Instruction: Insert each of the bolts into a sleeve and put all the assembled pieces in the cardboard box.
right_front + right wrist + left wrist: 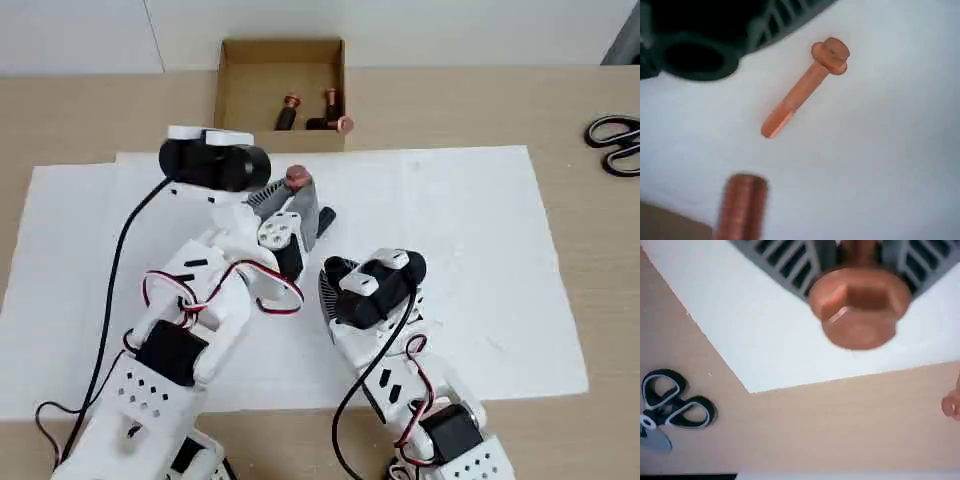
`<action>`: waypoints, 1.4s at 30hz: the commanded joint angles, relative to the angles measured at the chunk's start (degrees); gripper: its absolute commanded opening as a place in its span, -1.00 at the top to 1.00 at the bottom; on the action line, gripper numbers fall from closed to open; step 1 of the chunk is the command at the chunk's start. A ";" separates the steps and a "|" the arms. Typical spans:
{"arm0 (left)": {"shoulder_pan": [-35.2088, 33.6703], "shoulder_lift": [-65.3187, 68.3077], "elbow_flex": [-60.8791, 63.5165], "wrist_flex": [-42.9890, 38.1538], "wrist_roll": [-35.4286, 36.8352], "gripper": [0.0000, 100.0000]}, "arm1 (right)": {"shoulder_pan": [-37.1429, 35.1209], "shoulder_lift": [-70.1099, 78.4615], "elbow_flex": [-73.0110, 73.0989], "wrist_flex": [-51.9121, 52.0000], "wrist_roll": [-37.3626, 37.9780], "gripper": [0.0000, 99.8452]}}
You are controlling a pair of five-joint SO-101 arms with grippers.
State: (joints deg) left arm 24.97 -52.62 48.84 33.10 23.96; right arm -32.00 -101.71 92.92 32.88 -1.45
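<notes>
The left gripper (pixel 293 193) pinches a bolt (pixel 860 307), the cardboard box (pixel 250 95) sits just ahead of it, so an early let-go could drop the bolt outside.

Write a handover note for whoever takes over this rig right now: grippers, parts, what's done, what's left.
Left gripper: shut on a bolt, short of the cardboard box.
Right arm: over the white sheet.
Done: assembled pieces lie in the box.
Left: insert the held bolt into the right gripper's black sleeve, then box the piece; the loose bolt on the sheet has no sleeve yet.
</notes>
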 commanded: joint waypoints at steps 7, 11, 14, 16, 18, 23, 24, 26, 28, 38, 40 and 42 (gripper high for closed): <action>4.13 -1.67 0.13 -1.76 -0.62 0.99 | -0.48 0.13 -0.53 -1.71 -0.62 0.99; 4.31 -1.67 2.07 -1.85 -0.62 0.99 | -0.48 0.04 -0.53 -1.71 -0.62 0.99; 4.31 -1.76 4.53 -4.57 -0.62 0.99 | -0.57 -0.04 -0.53 -1.71 -0.62 0.99; 4.13 -1.85 6.02 -7.82 -0.62 0.99 | -0.57 -0.04 -0.53 -1.71 -0.62 0.99; 4.22 -1.76 7.52 -9.67 -0.62 0.99 | -0.57 -0.04 -0.53 -1.71 -0.62 0.99; 4.31 -1.76 8.31 -10.29 -0.62 0.99 | -0.57 -0.13 -0.53 -1.71 -0.62 0.99; 4.31 -1.76 8.31 -10.29 -0.53 0.99 | -0.57 -0.13 -0.53 -1.71 -0.62 0.99; 4.57 -1.76 8.48 -10.02 -0.53 0.99 | -0.57 -0.22 -0.53 -1.71 -0.62 0.99; 5.45 -1.76 8.40 -9.14 -0.53 0.99 | -0.57 -0.22 -0.53 -1.71 -0.62 0.99; 5.89 -2.11 8.48 -5.10 -0.53 0.99 | -0.57 -0.40 -0.53 -1.71 -0.62 0.99; 5.80 -2.20 8.40 -3.43 -0.53 0.99 | -0.57 -0.40 -0.53 -1.71 -0.62 0.99; 5.80 -2.20 8.40 -1.58 -0.53 0.99 | -0.57 -0.40 -0.53 -1.71 -0.62 0.99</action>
State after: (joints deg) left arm 30.77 -53.05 57.71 29.58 23.96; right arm -32.44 -101.71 92.92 32.53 -1.45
